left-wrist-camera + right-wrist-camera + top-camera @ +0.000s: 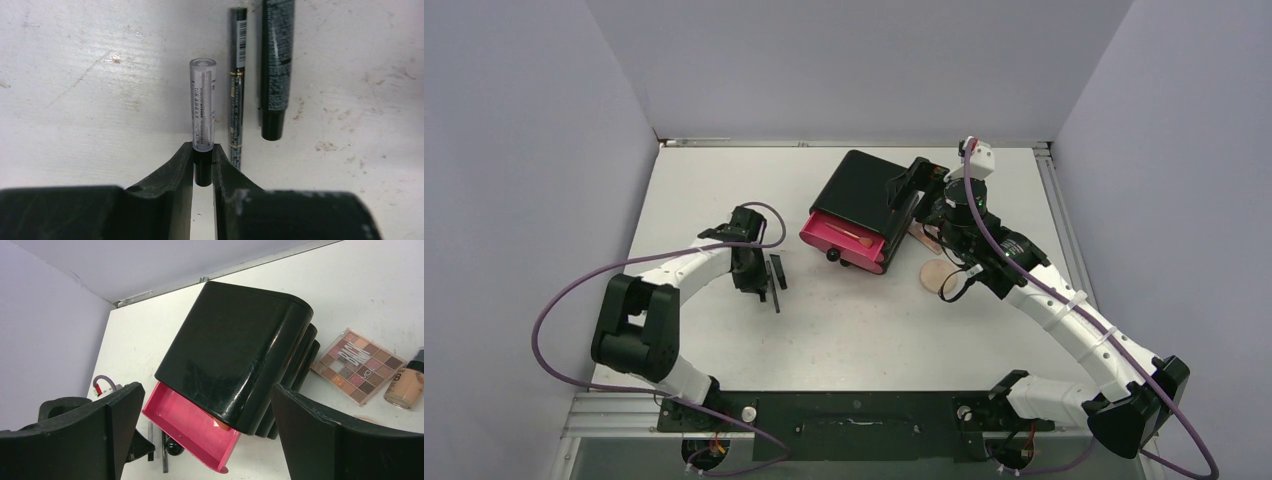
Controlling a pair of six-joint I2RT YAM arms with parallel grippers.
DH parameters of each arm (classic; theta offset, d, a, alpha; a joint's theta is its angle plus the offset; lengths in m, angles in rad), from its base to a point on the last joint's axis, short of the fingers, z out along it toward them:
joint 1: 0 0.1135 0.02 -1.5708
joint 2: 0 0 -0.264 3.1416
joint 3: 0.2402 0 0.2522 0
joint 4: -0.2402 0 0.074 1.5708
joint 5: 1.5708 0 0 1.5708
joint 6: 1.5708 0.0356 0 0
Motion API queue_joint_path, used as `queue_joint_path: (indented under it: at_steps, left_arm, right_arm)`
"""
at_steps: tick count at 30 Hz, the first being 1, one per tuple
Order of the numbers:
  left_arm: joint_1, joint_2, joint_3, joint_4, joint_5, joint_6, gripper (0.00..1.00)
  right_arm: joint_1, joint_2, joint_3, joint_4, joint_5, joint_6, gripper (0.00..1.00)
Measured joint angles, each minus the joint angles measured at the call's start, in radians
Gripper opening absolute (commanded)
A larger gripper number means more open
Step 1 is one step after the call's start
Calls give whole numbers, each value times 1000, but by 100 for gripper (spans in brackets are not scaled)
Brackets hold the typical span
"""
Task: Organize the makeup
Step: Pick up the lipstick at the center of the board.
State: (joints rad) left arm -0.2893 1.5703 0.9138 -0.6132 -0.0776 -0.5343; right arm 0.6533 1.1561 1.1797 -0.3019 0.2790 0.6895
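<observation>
Left gripper: jaws narrow, clamped on black end of clear-capped pencil, on drawer side of cabinet. Pencil long axis ran straight out from gripper. Black pencils lay just beside, parallel, on table. Pink drawer stood open; left arm judged nearer. Right gripper: wide, empty, at cabinet.

You have bright, even light from above in all three views. Shadows on the table are faint and soft-edged, lying close under the arms. The cabinet top carries a dull sheen that shows fine scratches, with no hard glare. The tube is sharp. The left fingers and right fingers, nearest each lens, look slightly soft.
</observation>
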Motion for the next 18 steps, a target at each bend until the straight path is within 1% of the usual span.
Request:
queue_joint_path:
  at_steps: [6,11,14,18]
  left_arm:
    - [3,-124,-4,4,39,26,0]
    - [12,-259,-36,38,91,52,0]
    - [16,-327,-67,92,171,62,0]
    - [18,-404,-122,200,328,67,0]
  right_arm:
    - [0,1,0,1,-22,-1,94]
    - [0,7,0,37,-122,-31,87]
    - [0,16,0,74,-196,-41,85]
    - [0,50,9,86,-296,-53,81]
